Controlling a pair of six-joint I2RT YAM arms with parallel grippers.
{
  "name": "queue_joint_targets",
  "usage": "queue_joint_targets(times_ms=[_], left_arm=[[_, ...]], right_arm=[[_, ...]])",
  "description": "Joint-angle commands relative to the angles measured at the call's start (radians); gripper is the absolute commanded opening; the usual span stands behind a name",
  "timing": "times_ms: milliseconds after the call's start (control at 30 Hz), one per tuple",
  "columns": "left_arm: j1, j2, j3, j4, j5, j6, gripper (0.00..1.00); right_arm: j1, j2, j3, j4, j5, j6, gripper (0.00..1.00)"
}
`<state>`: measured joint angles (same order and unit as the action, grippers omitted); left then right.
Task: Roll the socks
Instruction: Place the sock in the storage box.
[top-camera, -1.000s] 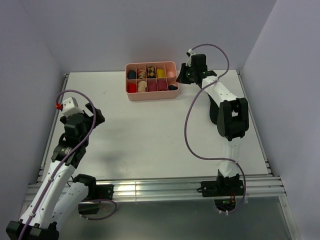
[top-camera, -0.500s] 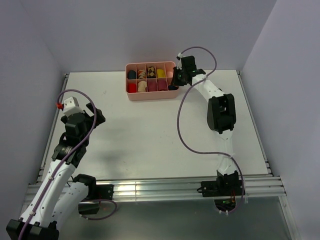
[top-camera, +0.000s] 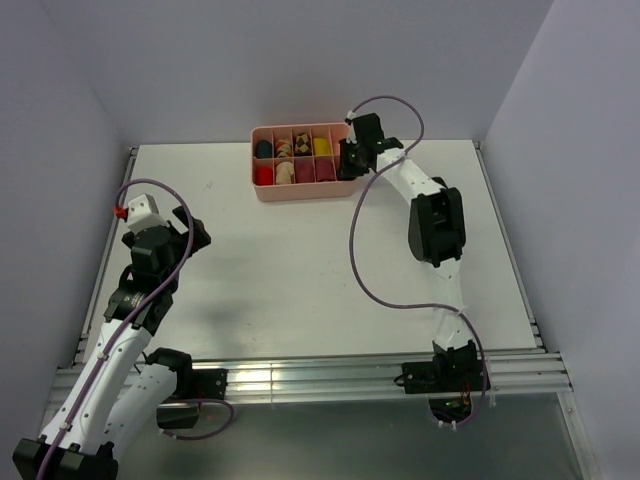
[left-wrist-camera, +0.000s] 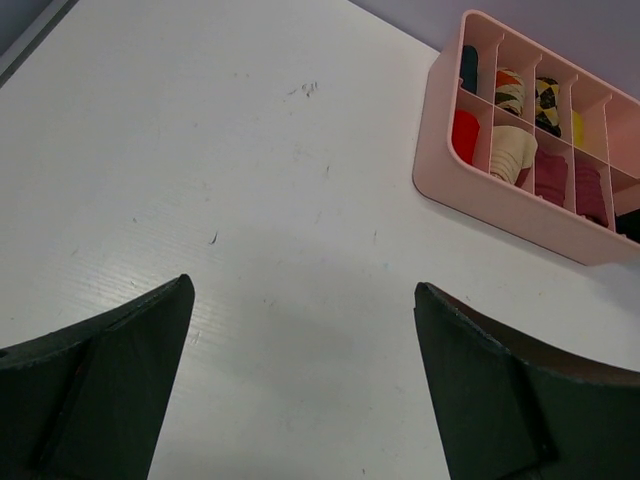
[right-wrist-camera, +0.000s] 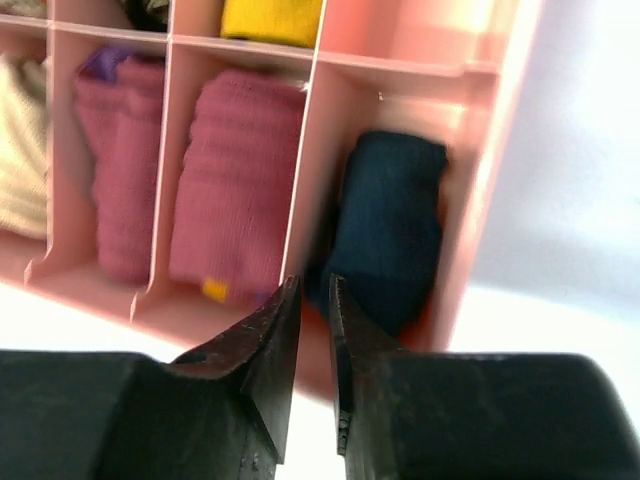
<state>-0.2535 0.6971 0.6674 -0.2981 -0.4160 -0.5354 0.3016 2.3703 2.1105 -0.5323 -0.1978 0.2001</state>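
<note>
Right pincer (right-wrist-camera: 312, 290): nearly closed, only a thin slit between the fingers, and I see nothing gripped in it. The tips hang over the near wall of the pink tray (right-wrist-camera: 487, 190), at its right end. Just beyond the tips, a touch right, a rolled dark sock (right-wrist-camera: 392, 225) sits in the end compartment. Left of that, two rolled pink socks (right-wrist-camera: 235, 180) fill the next compartments.

Left pincer (left-wrist-camera: 302, 288): spread wide and holding nothing above the bench (left-wrist-camera: 250, 180), with the tray well ahead to its right.
</note>
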Motion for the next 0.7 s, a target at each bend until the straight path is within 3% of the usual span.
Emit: queue_joint_targets(times_ms=[0,267,400,500,533,667], left_arm=[[0.0,-0.013,0.0,0.033,-0.006,0.006,0.97],[0.0,-0.011,0.035,0.011,-0.02,-0.046,0.98],[0.002,-0.027,0.04,0.02,-0.015,-0.014,1.0],[0.002,-0.056,0.021,0.054,-0.01,-0.008,1.0],[0.002,-0.073,0.008,0.063,-0.012,-0.015,0.99],[0.002,-0.099,-0.018,0.111,0.006,-0.009,0.99]], right_arm=[[-0.001,-0.209,-0.062,0.112,0.03,-0.007,0.26],[-0.059,-0.503,-0.274,0.209,0.147,0.06,0.34],[-0.206,-0.606,-0.49,0.232,0.069,0.214,0.36],[-0.292,-0.652,-0.579,0.215,0.035,0.256,0.52],[-0.344,-0.67,-0.628,0.191,0.058,0.245,0.65],[-0.378,-0.677,-0.71,0.111,0.188,0.18,0.7]])
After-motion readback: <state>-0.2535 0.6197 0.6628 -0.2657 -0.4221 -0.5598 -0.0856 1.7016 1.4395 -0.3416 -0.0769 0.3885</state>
